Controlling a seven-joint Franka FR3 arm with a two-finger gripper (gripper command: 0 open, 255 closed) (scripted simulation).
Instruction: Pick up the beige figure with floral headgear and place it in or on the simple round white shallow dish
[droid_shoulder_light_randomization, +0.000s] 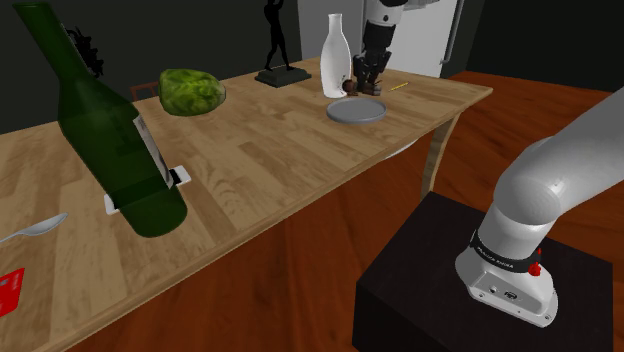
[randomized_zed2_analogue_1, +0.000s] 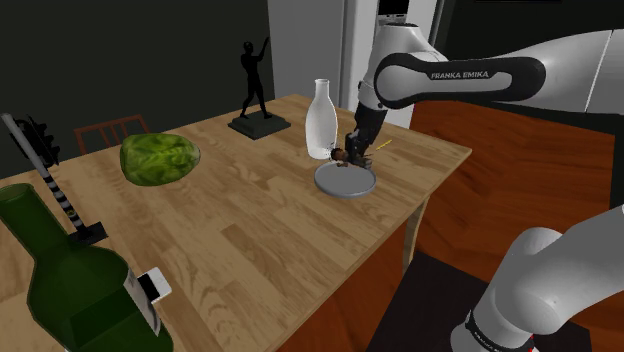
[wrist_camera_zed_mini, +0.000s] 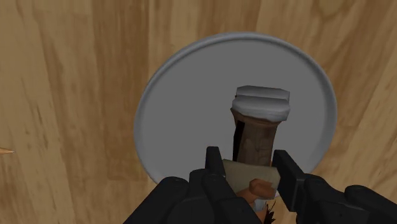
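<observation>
Tabletop (wrist_camera_zed_mini: 76, 95) carries the shallow grey-white dish (wrist_camera_zed_mini: 184, 108); over it hangs the figure (wrist_camera_zed_mini: 257, 137), your jaws clamped across its pale band. Treat it as stiff, light and probably brittle, perhaps slick. That narrow band looks the safest hold, though its finer detail is hard to tell.
</observation>
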